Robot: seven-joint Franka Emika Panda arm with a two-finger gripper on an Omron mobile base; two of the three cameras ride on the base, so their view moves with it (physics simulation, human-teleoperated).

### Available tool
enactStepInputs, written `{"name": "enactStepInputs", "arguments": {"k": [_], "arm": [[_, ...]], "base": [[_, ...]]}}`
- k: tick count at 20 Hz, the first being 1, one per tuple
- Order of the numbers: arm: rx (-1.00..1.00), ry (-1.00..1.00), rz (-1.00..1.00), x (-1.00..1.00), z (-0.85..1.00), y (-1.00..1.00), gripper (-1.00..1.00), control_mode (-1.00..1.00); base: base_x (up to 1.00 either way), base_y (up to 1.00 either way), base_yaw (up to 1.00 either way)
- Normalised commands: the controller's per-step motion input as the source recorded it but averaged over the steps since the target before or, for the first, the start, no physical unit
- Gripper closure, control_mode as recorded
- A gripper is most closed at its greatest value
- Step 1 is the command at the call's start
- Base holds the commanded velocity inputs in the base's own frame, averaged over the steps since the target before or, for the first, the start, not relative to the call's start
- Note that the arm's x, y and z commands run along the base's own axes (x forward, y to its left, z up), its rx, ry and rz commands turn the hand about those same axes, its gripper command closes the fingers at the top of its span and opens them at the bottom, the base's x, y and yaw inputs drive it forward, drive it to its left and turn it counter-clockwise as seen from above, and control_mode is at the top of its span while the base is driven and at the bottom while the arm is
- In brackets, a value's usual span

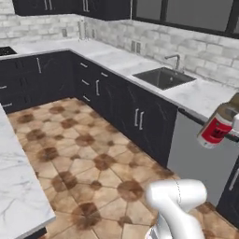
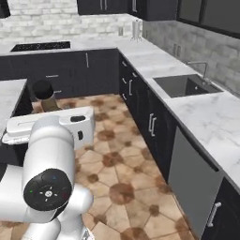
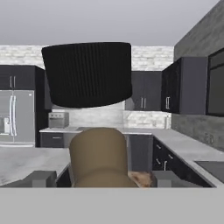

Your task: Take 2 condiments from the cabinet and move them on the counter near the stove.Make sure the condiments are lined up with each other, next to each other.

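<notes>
**One bottle in the air, gripped at its sides**

One stove sits at the far left of the left base view, set flat into the marble counter. The counter runs from there round the corner and along the brick wall to the right. Further right, the sink is sunk into that counter as a dark square basin, with a curved tap behind it. Nothing can be made out inside the basin. At the right edge of this view the bottle hangs in the air. It is amber-brown with a red label, tilted over, and level with the counter's front edge, touching no surface. It is well apart from the stove. Below lies the brown patterned floor.

In the right base view the bottle's black cap and brown neck stick up at the left, above the white hand. The stove lies far behind them.

In the hand view a steel fridge stands at the left. The gripper has its two dark fingers set wide, one on each side of the bottle's brown body. The bottle fills the gap between them, and the black cap looms above. The jaws are closed on this broad bottle and carry it.
</notes>
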Motion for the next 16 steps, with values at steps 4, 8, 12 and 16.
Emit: {"name": "enactStepInputs", "arguments": {"k": [4, 8, 12, 16], "arm": [[0.00, 0.00, 0.00, 0.00, 0.00, 0.00, 1.00, 1.00], [0.00, 0.00, 0.00, 0.00, 0.00, 0.00, 1.00, 1.00], [0.00, 0.00, 0.00, 0.00, 0.00, 0.00, 1.00, 1.00], [0.00, 0.00, 0.00, 0.00, 0.00, 0.00, 1.00, 1.00]], "base": [[1.00, -0.45, 0.31], [1.00, -0.35, 0.32], [1.00, -0.29, 0.33], [1.00, -0.24, 0.33]]}}
